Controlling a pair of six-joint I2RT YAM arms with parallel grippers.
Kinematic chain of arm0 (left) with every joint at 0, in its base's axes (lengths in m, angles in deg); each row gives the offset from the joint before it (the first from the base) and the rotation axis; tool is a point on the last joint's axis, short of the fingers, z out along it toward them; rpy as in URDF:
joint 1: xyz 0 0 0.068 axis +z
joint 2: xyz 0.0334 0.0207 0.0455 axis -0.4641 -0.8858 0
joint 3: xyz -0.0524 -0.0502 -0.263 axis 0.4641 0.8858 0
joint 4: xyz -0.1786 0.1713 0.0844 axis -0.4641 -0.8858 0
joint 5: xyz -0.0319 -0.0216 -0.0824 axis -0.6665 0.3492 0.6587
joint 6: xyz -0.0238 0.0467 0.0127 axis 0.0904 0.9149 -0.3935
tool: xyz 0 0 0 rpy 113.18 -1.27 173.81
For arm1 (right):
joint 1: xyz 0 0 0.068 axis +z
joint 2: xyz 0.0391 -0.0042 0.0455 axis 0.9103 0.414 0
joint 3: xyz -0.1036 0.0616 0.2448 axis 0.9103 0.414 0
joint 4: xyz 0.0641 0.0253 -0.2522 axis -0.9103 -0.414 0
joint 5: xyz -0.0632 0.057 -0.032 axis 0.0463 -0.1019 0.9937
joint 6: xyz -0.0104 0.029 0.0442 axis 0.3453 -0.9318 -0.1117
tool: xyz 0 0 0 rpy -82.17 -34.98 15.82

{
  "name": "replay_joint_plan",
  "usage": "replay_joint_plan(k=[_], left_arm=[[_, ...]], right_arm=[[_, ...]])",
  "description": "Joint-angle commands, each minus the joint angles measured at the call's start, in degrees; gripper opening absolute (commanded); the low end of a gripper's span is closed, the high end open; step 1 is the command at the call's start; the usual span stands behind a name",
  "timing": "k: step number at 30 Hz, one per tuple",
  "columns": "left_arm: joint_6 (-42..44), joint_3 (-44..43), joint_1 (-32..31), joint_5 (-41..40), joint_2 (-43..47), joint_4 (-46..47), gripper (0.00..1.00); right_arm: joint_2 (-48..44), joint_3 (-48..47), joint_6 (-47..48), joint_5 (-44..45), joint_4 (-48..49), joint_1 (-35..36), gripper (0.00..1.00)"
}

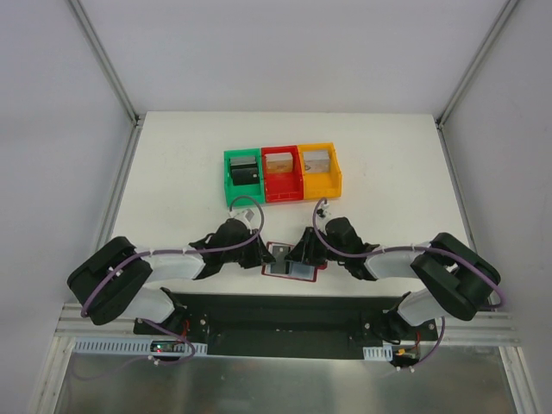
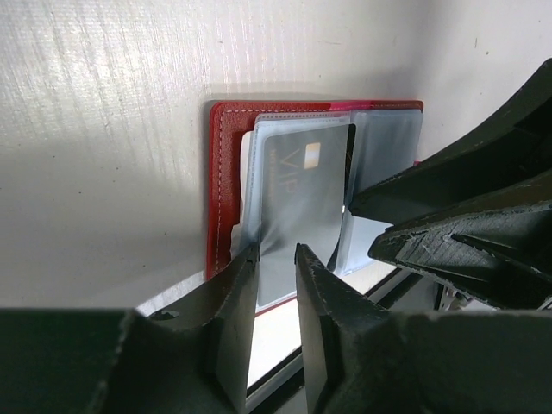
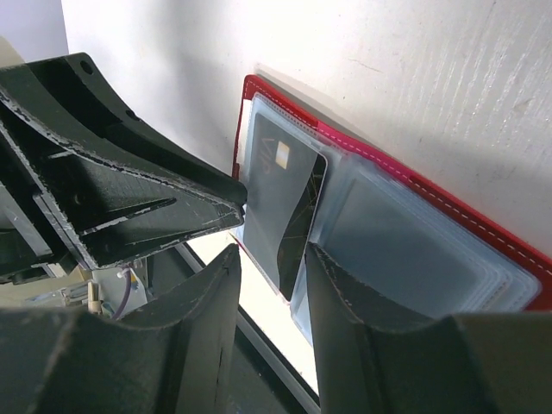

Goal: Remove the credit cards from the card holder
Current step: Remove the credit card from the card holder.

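Dark red leather-like card holder (image 1: 291, 261) lies open on the white worktop (image 1: 172, 172), its grey VIP credit card (image 2: 302, 198) seemingly still sleeved, my left tool (image 2: 276, 254) and right tool (image 3: 272, 254) both apart astride its edge: extraction barely begun.

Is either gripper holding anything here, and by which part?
No, neither is holding anything. The dark card sticks out of the card holder with its free end between the right gripper's parted fingers; the left gripper is open.
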Motion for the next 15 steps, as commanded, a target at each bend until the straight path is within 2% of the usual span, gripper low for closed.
replay_joint_plan(k=[1,7,12,15], left_arm=[[2.54,1.90,0.02,-2.99,0.98,-7.25,0.28],[3.42,2.08,0.02,-3.43,4.58,-8.48,0.40],[3.94,2.08,-0.42,-4.22,7.74,-9.88,0.43],[3.94,2.69,-0.51,-5.80,9.68,-10.76,0.42]], right_arm=[[0.39,-0.67,-0.55,-1.38,2.96,0.36,0.39],[1.00,-0.94,-0.63,-1.56,2.96,0.36,0.39],[1.88,-1.46,-0.55,-1.73,2.96,0.27,0.39],[2.23,-1.47,-0.55,-1.65,2.96,0.36,0.39]])
